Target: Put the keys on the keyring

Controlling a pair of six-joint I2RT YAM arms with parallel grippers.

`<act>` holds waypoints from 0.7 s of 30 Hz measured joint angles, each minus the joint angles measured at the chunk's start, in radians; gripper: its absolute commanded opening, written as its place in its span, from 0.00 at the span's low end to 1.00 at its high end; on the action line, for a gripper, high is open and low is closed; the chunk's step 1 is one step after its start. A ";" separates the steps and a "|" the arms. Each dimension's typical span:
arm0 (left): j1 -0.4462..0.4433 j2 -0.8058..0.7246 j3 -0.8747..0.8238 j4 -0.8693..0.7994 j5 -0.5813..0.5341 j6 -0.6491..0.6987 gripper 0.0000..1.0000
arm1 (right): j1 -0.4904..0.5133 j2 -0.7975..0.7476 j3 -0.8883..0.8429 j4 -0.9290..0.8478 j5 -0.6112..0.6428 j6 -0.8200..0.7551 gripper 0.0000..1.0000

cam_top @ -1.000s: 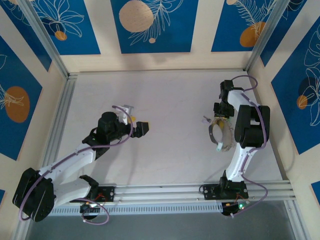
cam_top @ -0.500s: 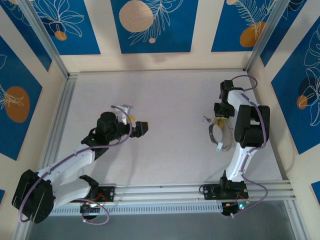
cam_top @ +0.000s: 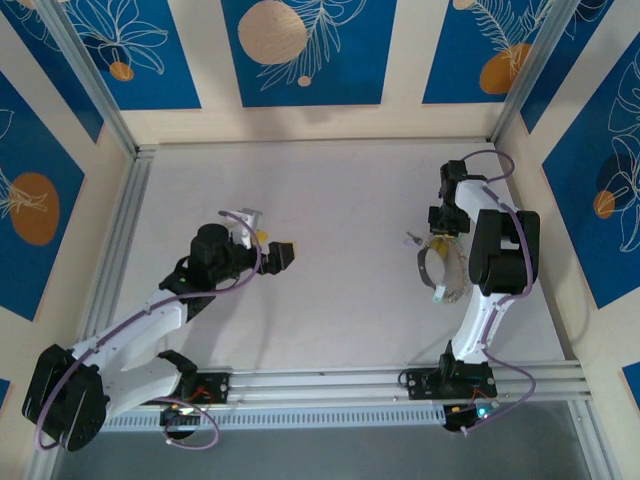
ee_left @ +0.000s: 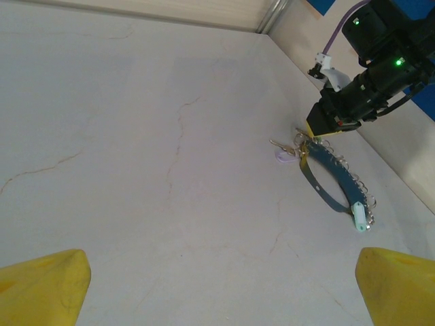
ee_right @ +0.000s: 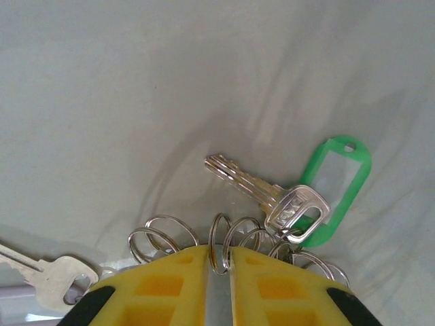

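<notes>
The keyring [cam_top: 441, 272], a large thin loop carrying several small split rings, lies at the table's right. The left wrist view shows the keyring [ee_left: 331, 178] as a dark band. My right gripper [cam_top: 437, 238] sits at its far end, and its jaws [ee_right: 219, 252] are shut on the small rings [ee_right: 156, 238] there. A silvery key [ee_right: 262, 191] with a green tag [ee_right: 338, 182] hangs from one ring. Another key [ee_right: 49, 280] lies at lower left. My left gripper [cam_top: 283, 256] hovers open mid-table, far from the ring, its yellow fingertips [ee_left: 47, 285] wide apart with nothing between them.
A pale lilac tag [ee_left: 284, 156] and a small key [ee_left: 279, 145] lie beside the loop's far end. A white and green tag [ee_left: 360, 217] sits at its near end. Aluminium rails [cam_top: 120, 240] and walls border the pale table [cam_top: 340, 200].
The left arm has drifted slightly to the left, its gripper still open. The right arm and the keyring have not visibly moved.
</notes>
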 measured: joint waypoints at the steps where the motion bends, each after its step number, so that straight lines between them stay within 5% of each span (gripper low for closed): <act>1: 0.000 -0.001 0.000 0.000 0.000 0.000 1.00 | 0.000 0.002 0.000 0.000 0.001 -0.001 0.17; 21: 0.009 -0.014 -0.002 -0.003 0.000 0.003 1.00 | 0.011 0.027 0.006 0.000 0.042 -0.022 0.00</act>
